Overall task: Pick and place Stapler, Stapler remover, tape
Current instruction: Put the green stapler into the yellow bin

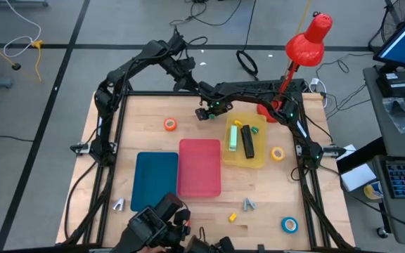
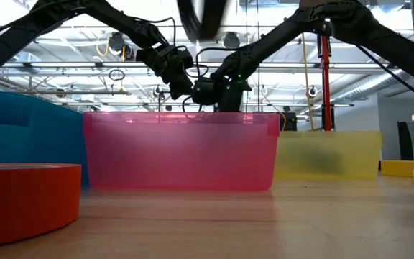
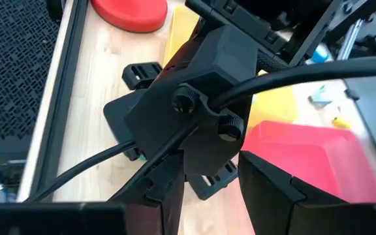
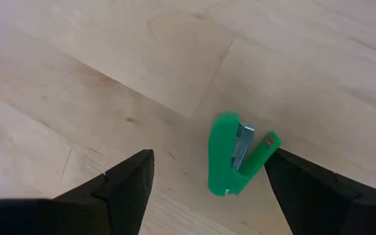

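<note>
A small green stapler (image 4: 230, 160) lies on the bare wood, partly open with its metal inside showing. My right gripper (image 4: 209, 153) hangs open above it, one finger on either side, and the stapler lies nearer one finger. In the high view this gripper (image 1: 204, 112) is near the far edge, between the orange tape roll (image 1: 169, 124) and the yellow bin (image 1: 259, 158). My left gripper (image 3: 207, 189) is partly open, with the black mount of the right arm's wrist (image 3: 201, 98) between its fingers. The yellow tape (image 1: 278, 154) and blue tape (image 1: 289, 224) lie flat on the table. A red-orange roll (image 2: 20, 194) lies close to the low camera.
A blue bin (image 1: 157, 179) and a pink bin (image 1: 200, 167) stand side by side mid-table. The yellow bin holds a green stapler (image 1: 233, 135) and a black one (image 1: 248, 140). Two grey staple removers (image 1: 119, 204) (image 1: 249, 204) lie near the front. A red lamp (image 1: 308, 39) stands at the far right.
</note>
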`<action>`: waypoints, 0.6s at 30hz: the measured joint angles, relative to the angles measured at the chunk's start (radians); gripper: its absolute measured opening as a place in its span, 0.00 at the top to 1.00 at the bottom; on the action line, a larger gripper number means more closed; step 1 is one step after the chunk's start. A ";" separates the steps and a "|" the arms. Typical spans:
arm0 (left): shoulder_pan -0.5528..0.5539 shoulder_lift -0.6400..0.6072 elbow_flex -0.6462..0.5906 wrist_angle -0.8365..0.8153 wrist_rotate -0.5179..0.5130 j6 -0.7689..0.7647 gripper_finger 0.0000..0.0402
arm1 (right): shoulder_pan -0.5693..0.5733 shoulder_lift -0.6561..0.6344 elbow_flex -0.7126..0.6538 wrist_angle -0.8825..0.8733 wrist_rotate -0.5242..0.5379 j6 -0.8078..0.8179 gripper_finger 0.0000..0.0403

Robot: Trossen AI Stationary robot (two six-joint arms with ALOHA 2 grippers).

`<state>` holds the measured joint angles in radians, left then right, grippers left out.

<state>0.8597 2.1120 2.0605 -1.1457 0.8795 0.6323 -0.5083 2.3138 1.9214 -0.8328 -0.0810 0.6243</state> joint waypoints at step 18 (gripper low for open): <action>0.001 0.000 0.000 0.000 0.000 0.001 0.64 | -0.011 0.000 -0.043 0.111 0.002 0.052 0.55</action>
<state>0.8604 2.1120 2.0605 -1.1458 0.8794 0.6331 -0.5191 2.3138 1.8782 -0.7215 -0.0795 0.6760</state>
